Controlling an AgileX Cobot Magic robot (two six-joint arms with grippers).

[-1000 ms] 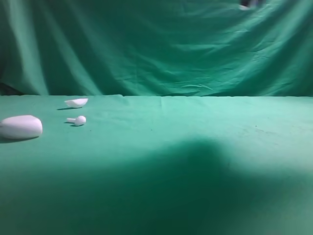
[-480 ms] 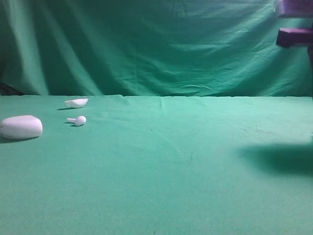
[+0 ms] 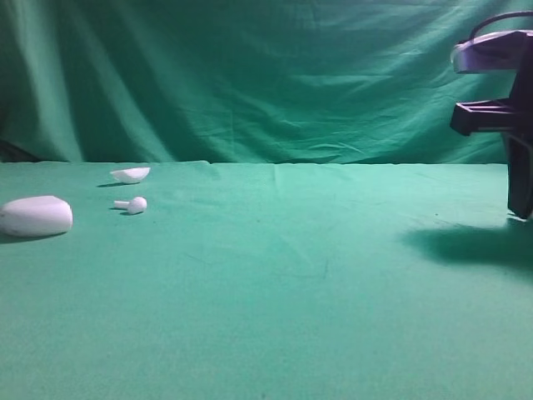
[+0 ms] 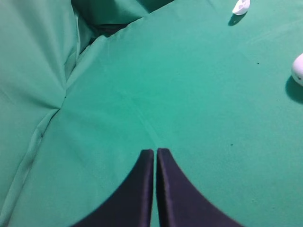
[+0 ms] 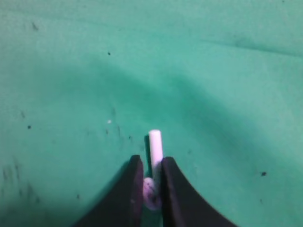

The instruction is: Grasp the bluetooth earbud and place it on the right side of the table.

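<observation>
My right gripper (image 5: 151, 159) is shut on the bluetooth earbud (image 5: 155, 142). Its white stem sticks out past the fingertips and its rounded head sits between the jaws. The earbud hangs just above the green cloth of the table (image 3: 291, 275). In the exterior high view the right gripper (image 3: 520, 210) reaches down at the far right edge, close to the cloth, and the earbud itself cannot be made out there. My left gripper (image 4: 155, 152) is shut on nothing, low over bare cloth.
At the far left lie a large white oval case (image 3: 35, 216), a second white earbud (image 3: 133, 204) and a small white shell-like piece (image 3: 131, 174). The left wrist view catches the white piece (image 4: 240, 6) and a white rounded object (image 4: 298, 68) at its right edge.
The right arm has come into view at the upper right and lowered toward the table's right side. Its shadow has slid from the middle to the right. The white items on the left have not moved.
</observation>
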